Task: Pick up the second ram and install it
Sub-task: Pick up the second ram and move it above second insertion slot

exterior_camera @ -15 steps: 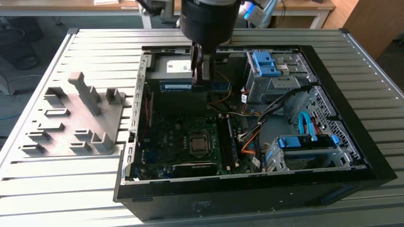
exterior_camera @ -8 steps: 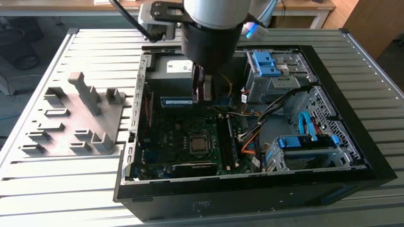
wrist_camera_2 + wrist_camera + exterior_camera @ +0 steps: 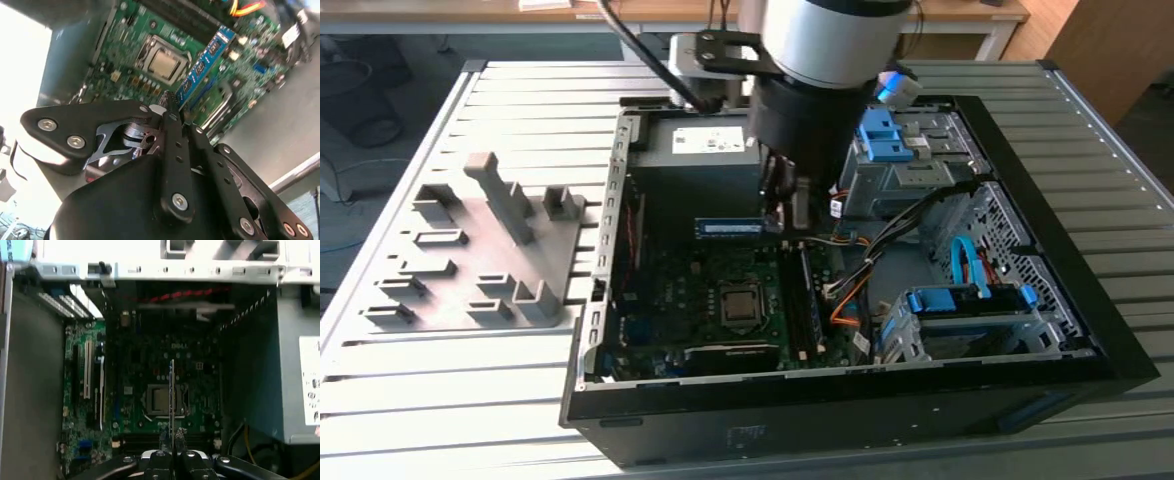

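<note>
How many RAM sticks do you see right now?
1. The second ram is clamped in the pincer, above the motherboard. Another may sit in the slots beside the processor; I cannot tell.

Thin blue-labelled second ram (image 3: 727, 228), on edge, mid-air

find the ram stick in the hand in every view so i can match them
Exterior view: ram stick lies level at the tip of the hand, above the board.
Second wrist view: ram stick slants out from the hand, blue label showing.
First wrist view: ram stick seen edge-on, a thin line out from the hand.
Shared landmark: the silver processor chip on the board.
</note>
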Controlling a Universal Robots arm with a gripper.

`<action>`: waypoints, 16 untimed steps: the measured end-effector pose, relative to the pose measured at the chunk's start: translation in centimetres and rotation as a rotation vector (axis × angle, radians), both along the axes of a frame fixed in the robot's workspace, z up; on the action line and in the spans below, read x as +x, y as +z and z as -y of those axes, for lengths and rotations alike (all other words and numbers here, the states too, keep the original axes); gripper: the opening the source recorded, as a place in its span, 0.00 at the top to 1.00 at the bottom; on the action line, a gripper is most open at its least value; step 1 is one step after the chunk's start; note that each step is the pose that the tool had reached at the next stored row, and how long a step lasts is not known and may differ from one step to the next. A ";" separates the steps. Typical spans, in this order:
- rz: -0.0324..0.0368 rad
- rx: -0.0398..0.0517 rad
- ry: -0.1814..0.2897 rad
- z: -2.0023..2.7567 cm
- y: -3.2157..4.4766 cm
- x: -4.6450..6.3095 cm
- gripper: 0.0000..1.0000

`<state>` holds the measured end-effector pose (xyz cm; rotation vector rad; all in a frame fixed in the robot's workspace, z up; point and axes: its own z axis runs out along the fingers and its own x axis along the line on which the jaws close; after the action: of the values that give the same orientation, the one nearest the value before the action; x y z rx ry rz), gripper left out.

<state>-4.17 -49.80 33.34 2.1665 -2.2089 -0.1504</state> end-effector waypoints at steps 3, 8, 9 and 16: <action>0.0000 0.0000 0.000 0.00 -0.54 1.2 0.86; 0.0000 0.0002 0.000 0.00 -1.42 1.8 0.86; 0.0000 0.0002 0.000 0.00 -1.45 1.8 0.86; 0.0000 0.0473 0.000 0.05 -1.48 1.7 0.86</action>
<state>-2.44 -49.85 31.86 2.1900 -2.2280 -0.2047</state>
